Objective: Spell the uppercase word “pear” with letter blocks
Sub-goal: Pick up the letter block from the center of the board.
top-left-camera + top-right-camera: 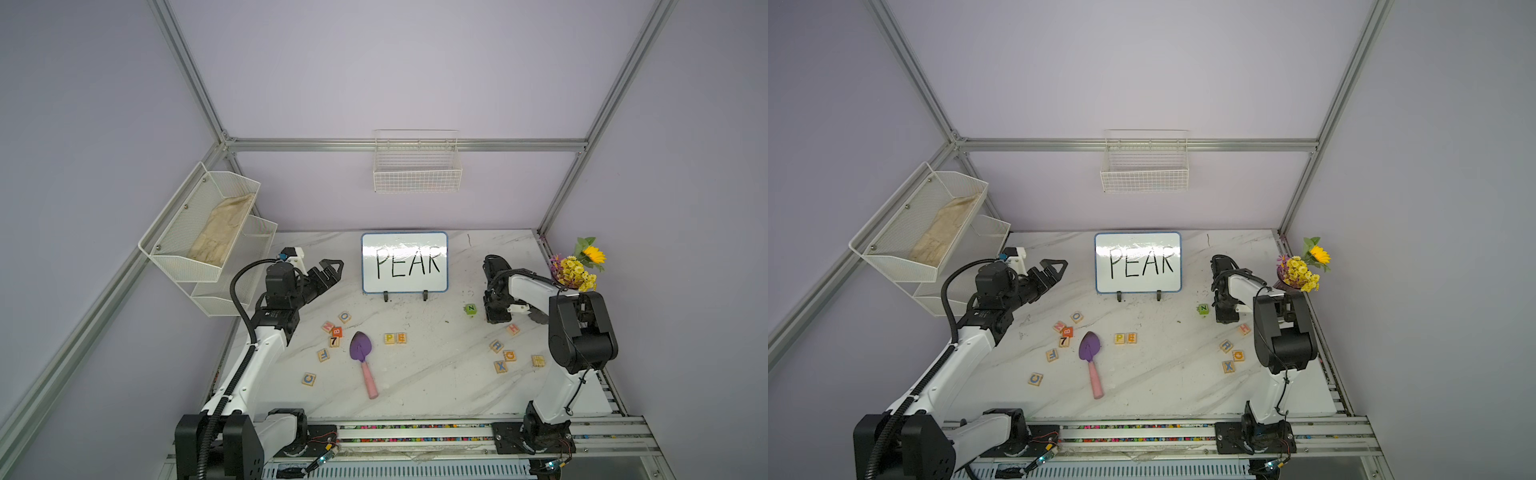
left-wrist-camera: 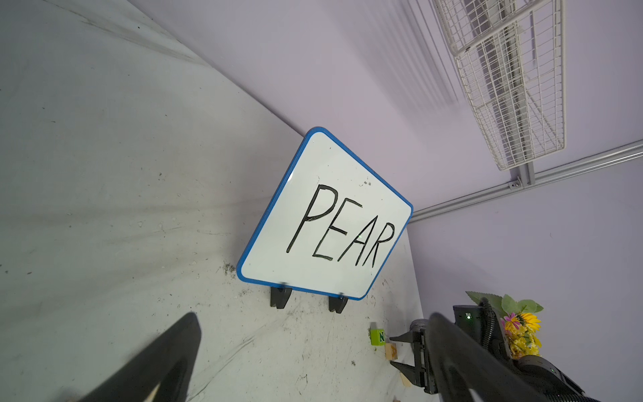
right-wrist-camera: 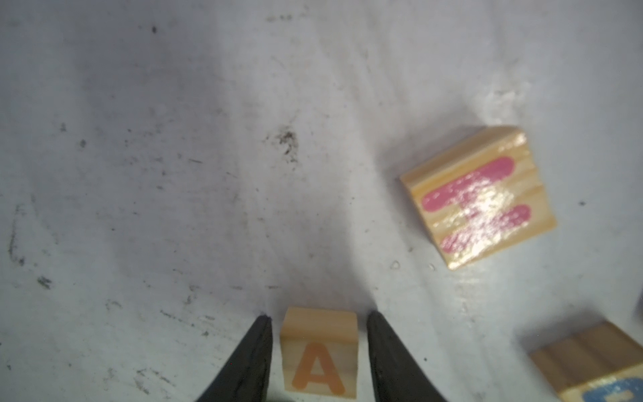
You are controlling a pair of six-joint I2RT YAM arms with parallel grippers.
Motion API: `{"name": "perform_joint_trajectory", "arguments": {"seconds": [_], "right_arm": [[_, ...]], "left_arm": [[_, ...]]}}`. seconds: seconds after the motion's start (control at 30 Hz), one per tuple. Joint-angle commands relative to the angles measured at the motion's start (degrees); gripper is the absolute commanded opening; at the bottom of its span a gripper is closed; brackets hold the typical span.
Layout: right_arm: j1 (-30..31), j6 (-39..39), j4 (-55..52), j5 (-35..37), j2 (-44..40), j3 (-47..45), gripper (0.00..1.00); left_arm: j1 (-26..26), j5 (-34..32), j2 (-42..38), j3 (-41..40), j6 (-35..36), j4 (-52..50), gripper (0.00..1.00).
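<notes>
The left gripper [image 1: 332, 266] hangs above the table [image 1: 415, 386] toward its far left corner. Its jaws are spread wide with nothing between them. The left wrist view shows its two fingers [image 2: 156, 362] well apart with the whiteboard beyond them.

Near the middle of the table, between the whiteboard [image 1: 404, 262] at the far edge and the near edge, the P block [image 1: 389, 338] and the E block [image 1: 401, 337] sit side by side and touching. P is on the left, just right of the purple trowel [image 1: 360, 348]. Both lie well apart from either gripper.

Toward the right edge, the R block [image 1: 496, 345] lies turned askew. It is closer to the near edge than the right gripper [image 1: 498, 319] and apart from it. That gripper points straight down at the table, between the green N cube [image 1: 470, 309] and the pink H block [image 1: 513, 329].

In the right wrist view the A block [image 3: 319, 351] stands on the tabletop directly between its fingers [image 3: 250, 355], with the orange letter facing the camera. A thin gap shows on each side of the cube, so the jaws are narrowly parted around it and not pressing on it.
</notes>
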Motion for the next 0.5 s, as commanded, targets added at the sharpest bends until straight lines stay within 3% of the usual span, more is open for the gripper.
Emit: {"name": "perform_joint_trajectory", "arguments": {"seconds": [0.0,0.47], "right_arm": [[0.43,5.05,-1.93,-4.18,4.41,-3.70,0.44],[0.42,2.02,-3.70,-1.65,3.07,-1.95,0.34]], "left_arm": [[0.56,-0.16,-1.71,-2.88,-0.45,1.53,1.00],[0.82,-0.64,-1.87,-3.33,-0.80,1.77,1.00]]}}
